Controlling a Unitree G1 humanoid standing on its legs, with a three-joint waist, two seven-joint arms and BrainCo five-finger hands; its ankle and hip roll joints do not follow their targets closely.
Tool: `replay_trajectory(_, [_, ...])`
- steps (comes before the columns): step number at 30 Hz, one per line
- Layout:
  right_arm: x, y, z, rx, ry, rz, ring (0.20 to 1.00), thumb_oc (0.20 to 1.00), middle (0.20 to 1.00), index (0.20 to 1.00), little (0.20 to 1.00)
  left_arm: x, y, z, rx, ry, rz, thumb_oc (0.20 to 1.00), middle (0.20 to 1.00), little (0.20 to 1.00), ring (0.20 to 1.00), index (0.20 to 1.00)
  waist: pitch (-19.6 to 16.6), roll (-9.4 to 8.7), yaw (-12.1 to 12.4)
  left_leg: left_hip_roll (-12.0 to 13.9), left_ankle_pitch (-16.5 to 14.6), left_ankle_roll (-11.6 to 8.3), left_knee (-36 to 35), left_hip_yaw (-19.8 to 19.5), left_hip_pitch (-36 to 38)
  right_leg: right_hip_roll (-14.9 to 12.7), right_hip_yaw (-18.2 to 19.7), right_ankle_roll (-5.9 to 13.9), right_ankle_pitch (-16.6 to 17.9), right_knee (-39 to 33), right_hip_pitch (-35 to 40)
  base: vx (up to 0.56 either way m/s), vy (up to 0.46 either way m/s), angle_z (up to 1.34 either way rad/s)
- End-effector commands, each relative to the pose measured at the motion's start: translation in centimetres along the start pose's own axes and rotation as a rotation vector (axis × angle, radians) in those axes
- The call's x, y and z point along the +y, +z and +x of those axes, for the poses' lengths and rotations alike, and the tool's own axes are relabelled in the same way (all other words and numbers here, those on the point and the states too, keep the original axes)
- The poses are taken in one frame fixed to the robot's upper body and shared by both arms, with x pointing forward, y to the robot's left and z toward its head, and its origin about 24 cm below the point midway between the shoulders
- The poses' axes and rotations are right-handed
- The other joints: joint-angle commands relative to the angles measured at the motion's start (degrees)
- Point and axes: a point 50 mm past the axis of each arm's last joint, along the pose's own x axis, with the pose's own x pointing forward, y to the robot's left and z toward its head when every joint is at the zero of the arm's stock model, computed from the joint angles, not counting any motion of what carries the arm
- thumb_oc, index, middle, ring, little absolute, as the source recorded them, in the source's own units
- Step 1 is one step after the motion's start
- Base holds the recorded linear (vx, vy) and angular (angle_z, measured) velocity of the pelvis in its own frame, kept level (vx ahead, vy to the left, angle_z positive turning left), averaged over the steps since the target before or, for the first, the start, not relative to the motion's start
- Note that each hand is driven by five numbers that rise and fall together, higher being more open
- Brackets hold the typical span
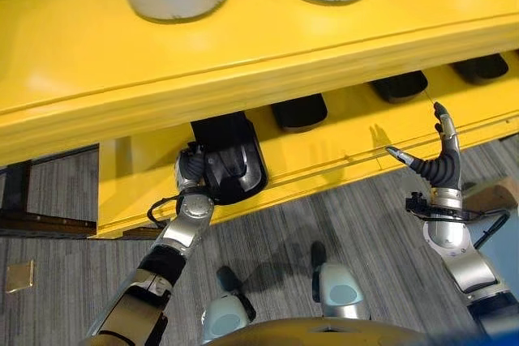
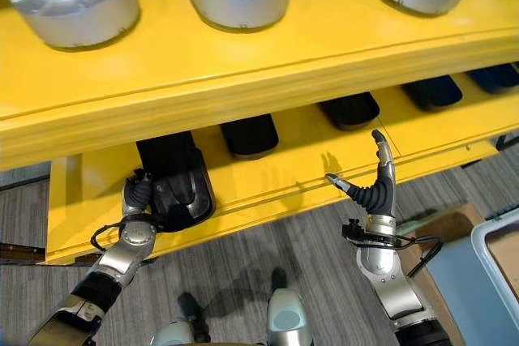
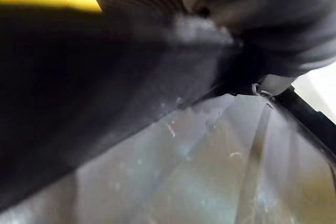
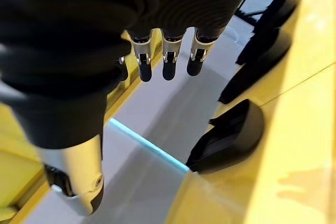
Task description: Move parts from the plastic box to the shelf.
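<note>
Resting against left robot hand [image 1: 190, 169]: black part [image 1: 231, 160] on yellow shelf [image 1: 340, 151].

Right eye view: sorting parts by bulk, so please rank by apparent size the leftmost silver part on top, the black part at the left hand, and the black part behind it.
Largest to smallest:
1. Leftmost silver part
2. Black part at the left hand; nearer the camera, so unsure
3. Black part behind it, partly hidden
</note>
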Motion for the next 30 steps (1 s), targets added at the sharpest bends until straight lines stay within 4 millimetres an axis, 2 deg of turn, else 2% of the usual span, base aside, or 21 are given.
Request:
replay_trajectory(1, [-1.1,1.6,0.9,-0.123,0.014,-0.02,1.0,1.0,1.0,1.0,1.0,1.9,2.4,2.0,-0.114,0.139,0.004,0.2,0.2,0.2,0.2,0.2,-0.56,-0.03,-0.14,4.0,-3.58,0.32,8.35,0.14,-3.51,0.1,-0.13,0.02,-7.16,8.67,-1.19,-0.07,0.078,-0.2])
replay_trajectory(4, [-1.0,2.1,1.6,-0.156,0.025,-0.017,1.0,1.0,1.0,1.0,1.0,3.1,3.4,3.7,-0.133,0.208,0.043,0.2,0.2,0.2,0.2,0.2,1.15,0.01,-1.07,4.3,-3.71,0.07,9.76,0.59,-5.94,-0.02,0.54,-0.01,-7.29,9.9,-3.86,-0.13,0.107,-0.08])
replay_trajectory(5, [-1.0,2.5,2.3,-0.182,0.024,-0.01,1.0,1.0,1.0,1.0,1.0,4.5,4.8,5.2,-0.17,0.28,0.105,0.2,0.2,0.2,0.2,0.2,2.91,0.01,-1.92,4.51,-3.82,-0.14,11.43,1.02,-8.64,-0.08,1.18,-0.18,-7.48,11.27,-6.54,-0.19,0.153,-0.08])
replay_trajectory(7, [-1.2,2.9,2.8,-0.202,0.022,-0.007,1.0,1.0,1.0,1.0,1.0,6.0,6.1,6.4,-0.2,0.333,0.161,0.2,0.2,0.2,0.2,0.2,4.36,0.0,-2.57,4.66,-4.16,-0.15,13.03,1.38,-10.9,-0.35,1.58,-0.19,-7.59,12.92,-9.23,-0.15,0.122,-0.08])
replay_trajectory(8, [-1.2,2.9,2.8,-0.202,0.022,-0.007,1.0,1.0,1.0,1.0,1.0,6.0,6.1,6.4,-0.2,0.333,0.161,0.2,0.2,0.2,0.2,0.2,4.36,0.0,-2.57,4.66,-4.16,-0.15,13.03,1.38,-10.9,-0.35,1.58,-0.19,-7.59,12.92,-9.23,-0.12,0.099,0.02])
replay_trajectory(9, [-1.3,3.2,3.2,-0.212,0.021,-0.008,1.0,1.0,1.0,1.0,1.0,7.2,6.9,7.1,-0.235,0.371,0.246,0.2,0.2,0.2,0.2,0.2,5.29,-0.04,-2.89,4.74,-4.52,-0.07,14.23,1.59,-12.49,-0.62,1.72,-0.22,-7.59,13.83,-10.87,-0.07,0.059,0.01])
replay_trajectory(13, [-1.8,3.6,3.6,-0.223,0.017,-0.006,1.0,1.0,1.0,1.0,1.0,9.0,7.1,7.7,-0.227,0.428,0.303,0.2,0.2,0.2,0.2,0.2,6.54,0.03,-3.2,4.61,-5.17,0.17,15.81,1.67,-14.43,-1.12,1.96,-0.1,-7.73,15.26,-12.98,-0.06,0.064,-0.07])
replay_trajectory(21, [-2.6,3.5,3.8,-0.222,0.018,-0.038,1.0,1.0,1.0,1.0,1.0,11.6,3.9,7.4,-0.164,0.469,0.502,0.2,0.2,0.2,0.2,0.2,7.98,0.3,-2.65,4.42,-6.21,0.51,18.28,0.84,-16.51,-2.48,1.68,-0.06,-8.39,17.69,-14.72,-0.02,0.044,0.04])
replay_trajectory(24, [-3.0,3.5,4.2,-0.22,0.015,-0.058,1.0,1.0,1.0,1.0,1.0,12.7,3.2,7.5,-0.144,0.477,0.556,0.2,0.2,0.2,0.2,0.2,8.04,0.49,-2.54,4.56,-6.17,0.41,18.87,0.6,-16.96,-2.84,1.53,-0.07,-8.59,18.35,-15.14,0.01,0.056,0.06])
replay_trajectory(30, [-3.4,3.5,4.7,-0.217,0.022,-0.082,1.0,1.0,1.0,1.0,1.0,14.6,1.6,7.7,-0.04,0.498,0.52,0.2,0.2,0.2,0.2,0.2,8.25,0.61,-2.46,4.57,-6.87,0.55,20.33,0.28,-18.0,-3.29,1.67,-0.16,-8.99,19.75,-16.21,0.0,0.09,0.02])
